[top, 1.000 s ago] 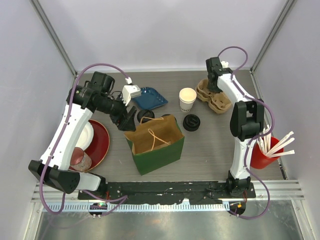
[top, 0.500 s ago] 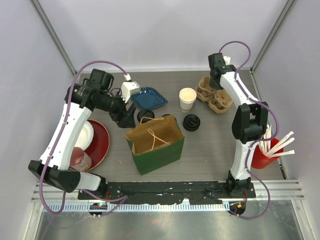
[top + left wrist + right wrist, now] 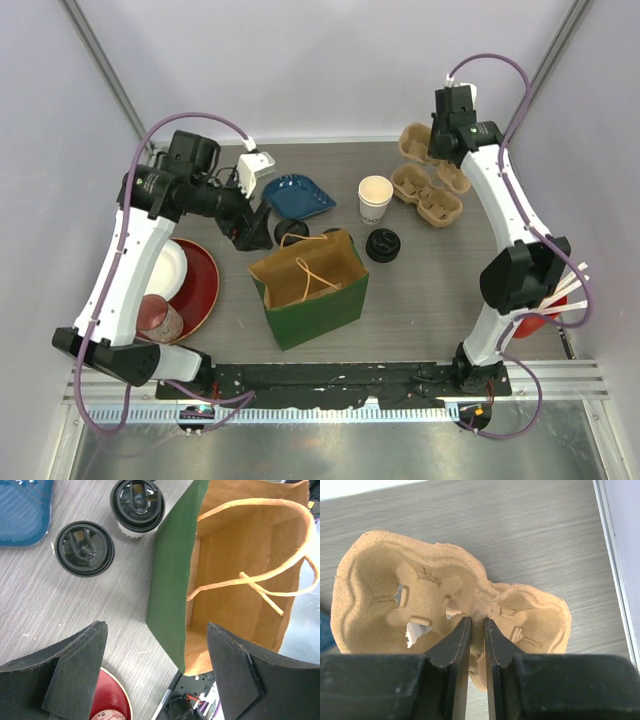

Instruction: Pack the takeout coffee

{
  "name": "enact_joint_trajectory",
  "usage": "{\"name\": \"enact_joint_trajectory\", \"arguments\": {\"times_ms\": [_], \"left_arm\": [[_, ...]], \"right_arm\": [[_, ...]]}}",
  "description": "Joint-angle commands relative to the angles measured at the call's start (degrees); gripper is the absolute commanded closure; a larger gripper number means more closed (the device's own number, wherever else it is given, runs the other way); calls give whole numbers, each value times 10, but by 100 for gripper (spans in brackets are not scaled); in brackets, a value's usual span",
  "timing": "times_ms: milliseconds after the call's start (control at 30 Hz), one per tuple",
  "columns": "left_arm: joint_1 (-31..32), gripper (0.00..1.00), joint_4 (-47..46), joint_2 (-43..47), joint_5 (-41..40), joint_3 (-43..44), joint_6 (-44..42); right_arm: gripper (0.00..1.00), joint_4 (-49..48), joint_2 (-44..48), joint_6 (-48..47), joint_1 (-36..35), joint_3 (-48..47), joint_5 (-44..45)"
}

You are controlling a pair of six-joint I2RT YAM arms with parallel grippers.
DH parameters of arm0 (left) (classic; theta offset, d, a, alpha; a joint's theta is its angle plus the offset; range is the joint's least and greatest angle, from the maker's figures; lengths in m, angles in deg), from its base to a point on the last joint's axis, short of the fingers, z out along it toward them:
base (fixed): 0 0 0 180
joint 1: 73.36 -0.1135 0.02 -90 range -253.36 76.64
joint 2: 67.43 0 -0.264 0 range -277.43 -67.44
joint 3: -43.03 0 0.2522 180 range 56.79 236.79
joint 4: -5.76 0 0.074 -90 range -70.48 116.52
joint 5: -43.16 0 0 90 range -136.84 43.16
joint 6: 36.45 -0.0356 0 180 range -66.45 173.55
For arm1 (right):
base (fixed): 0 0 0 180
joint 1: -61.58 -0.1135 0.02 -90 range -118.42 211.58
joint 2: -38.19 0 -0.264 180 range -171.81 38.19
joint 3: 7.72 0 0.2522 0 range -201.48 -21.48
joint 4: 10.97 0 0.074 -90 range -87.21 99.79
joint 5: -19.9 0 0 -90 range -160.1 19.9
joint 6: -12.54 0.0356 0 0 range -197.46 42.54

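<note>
Two black lids show from above in the left wrist view, one (image 3: 137,504) on a takeout coffee cup with its white wall visible, the other (image 3: 85,548) loose beside it. From above, one lidded cup (image 3: 291,230) peeks out behind the green paper bag (image 3: 310,285). A lidless cream cup (image 3: 375,198) stands further right, with a loose black lid (image 3: 383,245) near it. My left gripper (image 3: 250,232) (image 3: 156,627) hangs open at the bag's left corner, holding nothing. My right gripper (image 3: 440,150) (image 3: 477,625) is shut on a brown pulp cup carrier (image 3: 420,595), raised at the back right.
A second pulp carrier (image 3: 430,190) lies on the table below the raised one. A blue tray (image 3: 297,195) sits behind the bag. Left are a red plate (image 3: 203,285) and a small patterned cup (image 3: 160,318). A red cup of straws (image 3: 535,305) stands at the right edge.
My right arm has lifted one carrier off the other and carried it back and up. My left gripper has opened wider and risen slightly.
</note>
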State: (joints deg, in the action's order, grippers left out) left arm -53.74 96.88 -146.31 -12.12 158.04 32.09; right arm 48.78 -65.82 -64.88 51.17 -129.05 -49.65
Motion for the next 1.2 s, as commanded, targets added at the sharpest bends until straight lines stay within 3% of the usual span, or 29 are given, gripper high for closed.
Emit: {"name": "enact_joint_trajectory", "arguments": {"times_ms": [0, 233, 433, 533, 567, 633, 767, 1167], "left_arm": [[20, 15, 28, 15, 27, -25, -3], [38, 24, -1, -4, -14, -83, 14], [45, 55, -7, -7, 12, -94, 25], [45, 75, -10, 3, 27, -101, 30], [45, 86, -9, 5, 34, -102, 32], [45, 100, -9, 6, 38, -107, 39], [44, 100, -14, 18, 38, -115, 47], [45, 100, -4, 28, 49, -122, 55]], "right_arm": [[99, -13, 107, -48, -64, -34, -26], [99, -24, 199, -87, -218, -34, -102], [99, -38, 267, -75, -321, -16, -190], [99, -26, 296, -63, -361, -13, -197], [99, -26, 303, -57, -383, -8, -197], [99, -42, 317, -36, -395, 3, -247], [99, -70, 314, -20, -441, 47, -297], [99, -30, 277, -12, -529, 82, -165]]}}
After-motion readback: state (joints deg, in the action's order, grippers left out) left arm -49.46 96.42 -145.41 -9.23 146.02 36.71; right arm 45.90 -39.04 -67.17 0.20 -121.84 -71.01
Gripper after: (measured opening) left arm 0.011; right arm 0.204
